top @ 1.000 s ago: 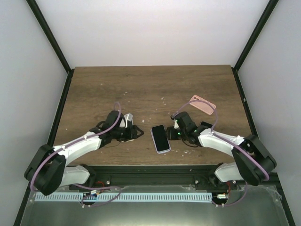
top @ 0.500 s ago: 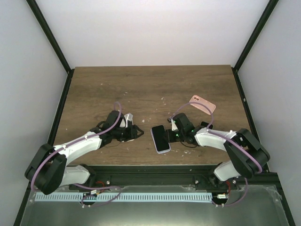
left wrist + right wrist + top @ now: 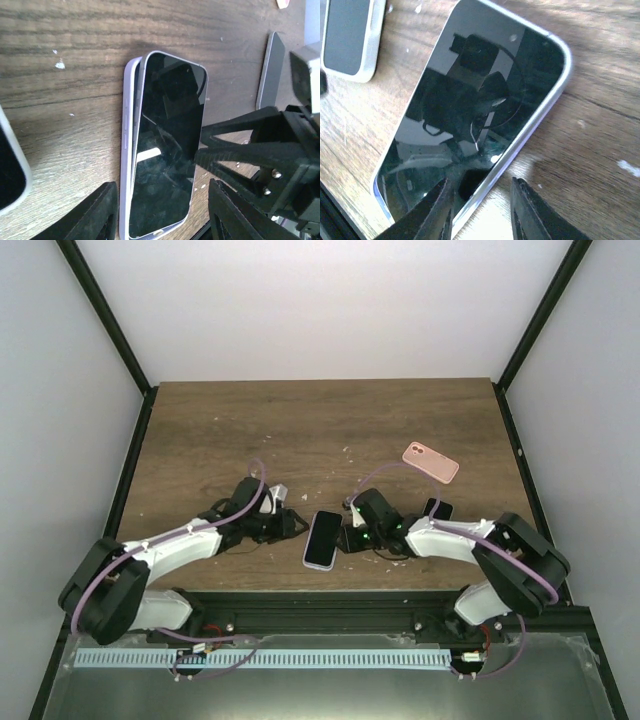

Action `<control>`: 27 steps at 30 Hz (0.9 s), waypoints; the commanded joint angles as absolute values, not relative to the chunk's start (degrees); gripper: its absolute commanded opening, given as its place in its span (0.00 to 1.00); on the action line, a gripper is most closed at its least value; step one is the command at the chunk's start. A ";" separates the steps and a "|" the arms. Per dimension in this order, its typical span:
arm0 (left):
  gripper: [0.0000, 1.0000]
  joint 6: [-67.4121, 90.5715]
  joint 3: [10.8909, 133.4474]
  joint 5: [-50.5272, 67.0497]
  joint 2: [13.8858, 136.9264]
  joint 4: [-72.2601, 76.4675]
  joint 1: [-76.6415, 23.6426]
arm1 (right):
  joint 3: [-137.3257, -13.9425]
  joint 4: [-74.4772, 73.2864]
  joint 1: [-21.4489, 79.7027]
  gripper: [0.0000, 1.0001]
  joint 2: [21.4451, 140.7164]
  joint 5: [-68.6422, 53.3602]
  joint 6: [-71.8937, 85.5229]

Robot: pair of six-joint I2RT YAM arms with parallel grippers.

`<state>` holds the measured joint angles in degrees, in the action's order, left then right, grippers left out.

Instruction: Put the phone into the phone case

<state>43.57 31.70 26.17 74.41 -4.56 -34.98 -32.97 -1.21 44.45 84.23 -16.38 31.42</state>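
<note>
The phone (image 3: 320, 538) is a black-screened slab lying in a lavender case (image 3: 127, 150) near the table's front edge. In the left wrist view the phone (image 3: 167, 145) sits askew in it, its left long edge standing above the case rim. My left gripper (image 3: 293, 523) is open, its fingers (image 3: 100, 212) straddling the phone's near end. My right gripper (image 3: 343, 538) is open on the other side. In the right wrist view its fingers (image 3: 437, 212) straddle the phone's (image 3: 475, 105) long edge, one over the glass and one over the wood.
A pink phone case (image 3: 431, 462) lies at the back right. A dark grey slab (image 3: 433, 508) lies by the right arm and shows in the left wrist view (image 3: 270, 70). A white-rimmed device (image 3: 272, 492) lies beside the left gripper. White crumbs dot the wooden table (image 3: 320, 430).
The right gripper has moved left and pushed the phone in its case toward the left gripper. The phone has turned, its far end now leaning right. The left gripper shifted slightly right.
</note>
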 commanded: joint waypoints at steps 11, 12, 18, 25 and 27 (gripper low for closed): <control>0.48 44.75 31.47 28.05 82.95 1.56 -38.40 | -28.10 7.51 44.47 0.45 80.93 -13.48 47.08; 0.47 44.59 31.41 27.90 83.35 1.59 -38.41 | -27.99 8.26 44.47 0.45 81.59 -13.62 47.78; 0.46 44.25 30.78 28.12 84.54 1.75 -38.34 | -28.03 12.66 44.47 0.49 85.54 -16.28 50.02; 0.37 45.25 27.77 28.40 83.24 4.16 -38.39 | -27.34 20.25 44.49 0.51 88.07 -20.60 53.55; 0.35 45.51 27.32 29.21 83.31 5.04 -38.36 | -27.42 21.74 44.43 0.51 87.83 -21.58 54.03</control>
<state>45.12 28.58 27.70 84.09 1.91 -38.20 -27.92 17.21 44.45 87.42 -18.65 51.66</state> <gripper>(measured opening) 0.366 0.506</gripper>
